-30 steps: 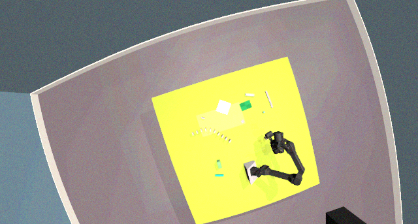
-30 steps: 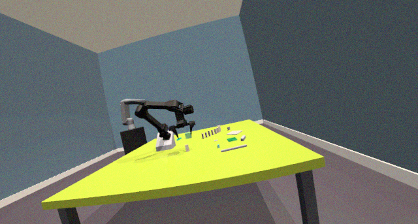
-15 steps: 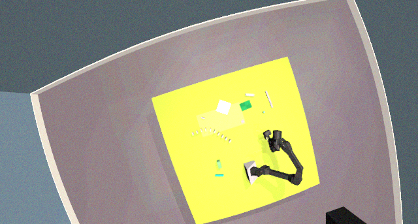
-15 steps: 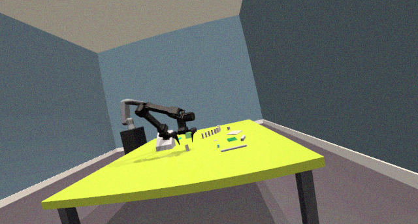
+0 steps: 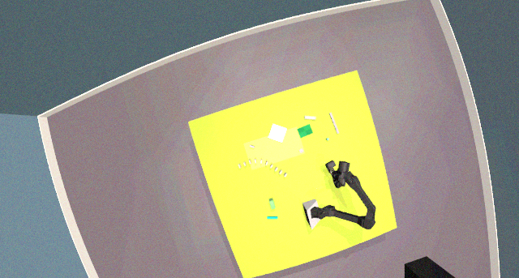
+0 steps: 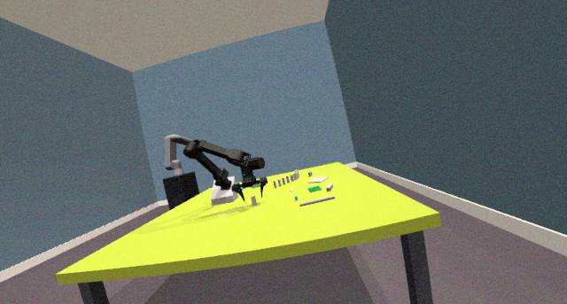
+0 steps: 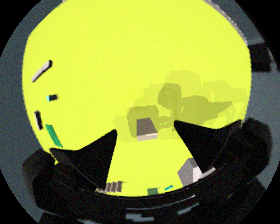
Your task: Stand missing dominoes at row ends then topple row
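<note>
A row of small grey dominoes (image 5: 263, 168) (image 6: 284, 179) stands in a slightly curved line on the yellow table (image 5: 243, 237) (image 6: 310, 233). A single grey domino (image 6: 253, 200) (image 7: 147, 125) stands apart from the row, near the arm's base. My gripper (image 5: 336, 165) (image 6: 252, 192) (image 7: 145, 128) is open, with its fingers spread wide just above this domino, one on each side, and nothing between them. In the overhead view the gripper hides that domino.
A white square (image 5: 277, 132), a green square (image 5: 305, 130) (image 6: 314, 189), a long grey bar (image 5: 333, 122) (image 6: 317, 201) and a short white bar (image 5: 310, 117) lie beyond the row. A green block (image 5: 272, 203) and a cyan bar (image 5: 272, 217) lie left of the arm's base (image 5: 310, 215) (image 6: 223, 193).
</note>
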Action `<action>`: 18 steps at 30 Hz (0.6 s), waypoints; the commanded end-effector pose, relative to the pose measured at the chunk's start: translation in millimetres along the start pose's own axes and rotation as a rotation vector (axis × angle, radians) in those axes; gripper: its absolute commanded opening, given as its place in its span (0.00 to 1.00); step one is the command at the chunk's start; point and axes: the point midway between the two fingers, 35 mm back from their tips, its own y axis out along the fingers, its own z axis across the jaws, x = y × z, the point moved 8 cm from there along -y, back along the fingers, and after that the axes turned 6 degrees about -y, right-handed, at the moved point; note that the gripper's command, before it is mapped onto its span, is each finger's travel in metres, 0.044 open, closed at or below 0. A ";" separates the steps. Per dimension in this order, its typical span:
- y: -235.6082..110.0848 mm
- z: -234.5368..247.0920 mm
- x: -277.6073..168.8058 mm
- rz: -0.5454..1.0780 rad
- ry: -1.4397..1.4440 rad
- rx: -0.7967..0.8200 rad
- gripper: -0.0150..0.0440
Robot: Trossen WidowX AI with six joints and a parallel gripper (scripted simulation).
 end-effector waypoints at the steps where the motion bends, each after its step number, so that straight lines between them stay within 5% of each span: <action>1: 5.7 0.8 -1.1 0.004 -0.009 0.001 1.00; 13: 5.7 0.8 -1.1 0.004 -0.009 0.001 0.47; 18: 5.7 0.8 -1.1 0.004 -0.009 0.001 0.44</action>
